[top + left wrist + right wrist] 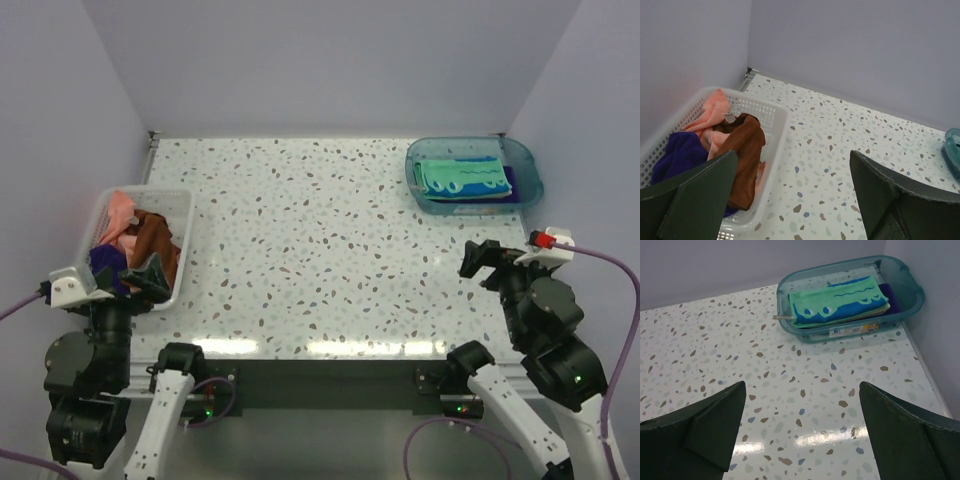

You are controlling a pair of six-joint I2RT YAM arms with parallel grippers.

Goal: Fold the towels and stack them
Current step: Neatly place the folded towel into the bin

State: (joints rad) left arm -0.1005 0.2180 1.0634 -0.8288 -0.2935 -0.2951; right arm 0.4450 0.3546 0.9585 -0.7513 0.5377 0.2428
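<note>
Brown towel (155,238), pink towel (120,212) and purple towel (105,262) lie crumpled in the white basket (185,200) at the left, as seen from above. The folded crocodile towel (460,178) rests in the teal tub (527,165).

From the left wrist, the left gripper (792,165) is spread wide over the basket's near end. I think it is best to pinch only the top brown layer.

From the right wrist, the right gripper (802,390) is spread too and holds nothing, well apart from the tub.

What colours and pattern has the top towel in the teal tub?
The towel is green and blue with wavy, looped lines; clearest in the right wrist view.
</note>
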